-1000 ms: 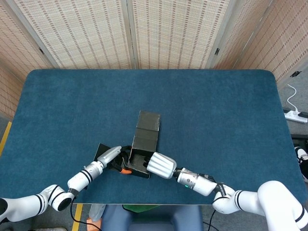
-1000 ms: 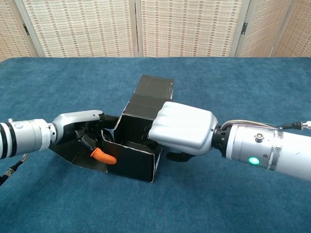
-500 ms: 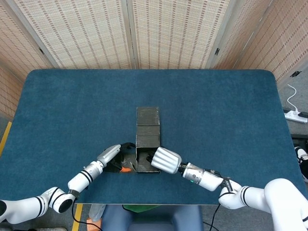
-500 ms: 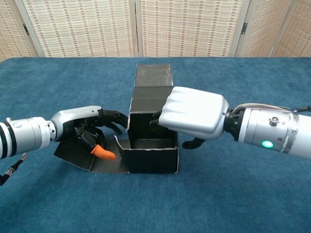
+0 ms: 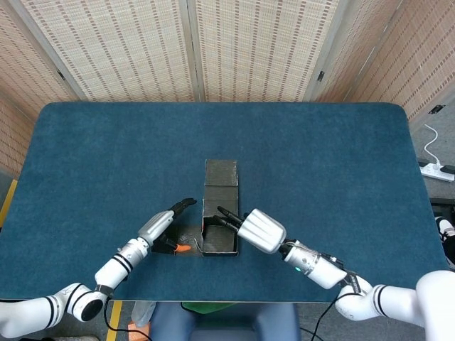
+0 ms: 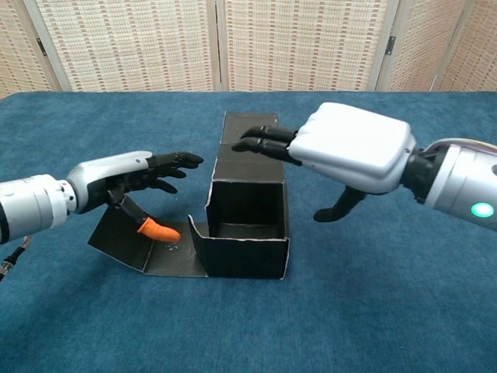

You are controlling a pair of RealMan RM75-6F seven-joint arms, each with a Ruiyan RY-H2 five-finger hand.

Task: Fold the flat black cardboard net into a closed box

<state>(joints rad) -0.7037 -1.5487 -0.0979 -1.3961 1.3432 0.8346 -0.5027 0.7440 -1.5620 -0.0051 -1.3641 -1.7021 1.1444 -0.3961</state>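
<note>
The black cardboard box (image 6: 247, 250) (image 5: 220, 238) stands half folded and open-topped on the blue table. Its lid panel (image 6: 250, 130) (image 5: 220, 175) stretches away behind it, and a side flap (image 6: 128, 239) lies low to its left. My left hand (image 6: 124, 180) (image 5: 163, 226) hovers over that flap with fingers spread; its orange thumb tip (image 6: 159, 231) points down close to the flap. My right hand (image 6: 353, 148) (image 5: 260, 230) floats above the box's right side, its fingers (image 6: 264, 144) reaching over the rear wall and the thumb hanging down. Neither hand holds anything.
The blue felt table (image 5: 320, 163) spreads wide on every side of the box. Woven screens (image 5: 234, 50) stand behind the far edge. A power strip (image 5: 435, 170) lies on the floor to the right.
The box was turned square to me, then both hands let go of it. The right hand rose and opened above the rear wall; the left hand lifted off the flap with fingers spread.
</note>
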